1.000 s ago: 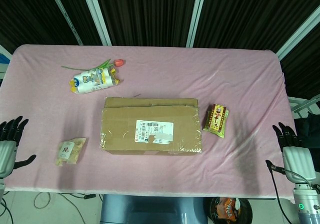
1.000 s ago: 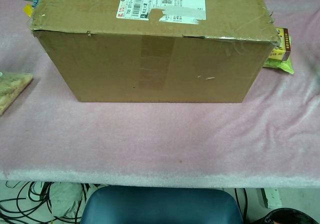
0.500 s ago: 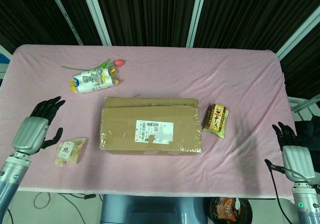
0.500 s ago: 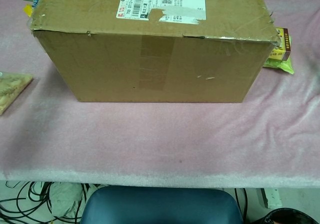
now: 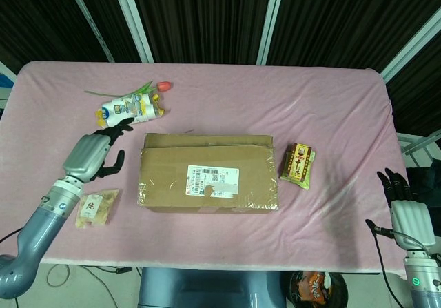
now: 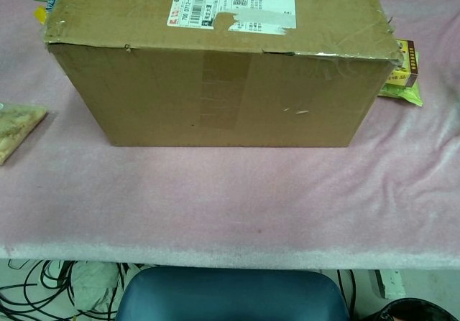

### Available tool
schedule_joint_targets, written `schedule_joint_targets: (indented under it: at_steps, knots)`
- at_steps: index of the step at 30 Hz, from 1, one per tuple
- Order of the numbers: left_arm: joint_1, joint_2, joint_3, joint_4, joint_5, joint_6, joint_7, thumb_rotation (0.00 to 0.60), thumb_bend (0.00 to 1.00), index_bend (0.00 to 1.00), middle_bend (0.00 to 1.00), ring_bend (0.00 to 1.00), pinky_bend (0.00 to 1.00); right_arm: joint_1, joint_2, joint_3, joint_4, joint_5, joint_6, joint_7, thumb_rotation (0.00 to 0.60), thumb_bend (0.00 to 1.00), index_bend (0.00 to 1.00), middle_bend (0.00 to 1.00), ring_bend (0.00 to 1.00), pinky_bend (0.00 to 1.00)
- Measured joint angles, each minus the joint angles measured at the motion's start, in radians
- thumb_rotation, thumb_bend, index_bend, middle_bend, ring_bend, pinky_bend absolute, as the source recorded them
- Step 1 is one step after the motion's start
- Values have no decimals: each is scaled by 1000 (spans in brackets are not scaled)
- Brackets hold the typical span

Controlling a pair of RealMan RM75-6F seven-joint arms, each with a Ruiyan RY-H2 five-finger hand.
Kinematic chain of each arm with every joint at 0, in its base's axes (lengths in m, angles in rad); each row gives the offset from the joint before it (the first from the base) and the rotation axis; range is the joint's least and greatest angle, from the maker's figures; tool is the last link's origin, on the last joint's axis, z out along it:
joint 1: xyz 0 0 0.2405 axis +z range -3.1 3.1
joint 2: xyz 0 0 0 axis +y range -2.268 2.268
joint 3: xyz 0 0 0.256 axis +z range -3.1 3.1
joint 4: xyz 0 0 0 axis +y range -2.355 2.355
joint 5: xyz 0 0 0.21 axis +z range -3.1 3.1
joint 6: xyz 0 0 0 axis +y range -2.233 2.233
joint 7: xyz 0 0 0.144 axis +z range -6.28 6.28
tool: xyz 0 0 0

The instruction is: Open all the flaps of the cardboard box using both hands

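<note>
The brown cardboard box point(image 5: 208, 172) sits in the middle of the pink table with its top flaps closed and a white shipping label on top. In the chest view the cardboard box point(image 6: 219, 66) fills the upper frame, front wall facing me. My left hand point(image 5: 94, 154) hovers just left of the box, fingers spread and empty, a small gap from its left wall. At the table's near right edge my right hand point(image 5: 408, 209) is raised with fingers apart, far from the box. Neither hand shows in the chest view.
A white and yellow packet point(image 5: 129, 109) with a tulip point(image 5: 157, 86) lies behind my left hand. A clear snack bag point(image 5: 96, 207) lies in front of it. A red and green snack pack point(image 5: 298, 163) lies beside the box's right end. A blue chair point(image 6: 230, 292) sits below the table's near edge.
My left hand has travelled from the near left table edge up and rightward, close to the box's left end. The right hand has barely moved. The box is unmoved.
</note>
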Motion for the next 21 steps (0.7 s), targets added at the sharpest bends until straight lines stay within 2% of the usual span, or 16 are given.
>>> schedule_joint_targets:
  at_steps: [7, 13, 21]
  knots:
    - [-108, -49, -16, 24, -147, -62, 33, 600, 638, 59, 208, 231, 300, 0, 1, 0, -2, 3, -3, 4, 600, 198, 0, 0, 0, 212]
    - [-153, -88, -14, 28, -194, -76, 14, 600, 639, 82, 247, 271, 353, -1, 3, -1, -2, 2, -2, 3, 600, 199, 0, 0, 0, 212]
    - [-169, -98, 0, 20, -213, -86, -17, 600, 639, 110, 288, 312, 398, -2, 3, -1, -2, 2, 0, 4, 600, 199, 0, 0, 0, 212]
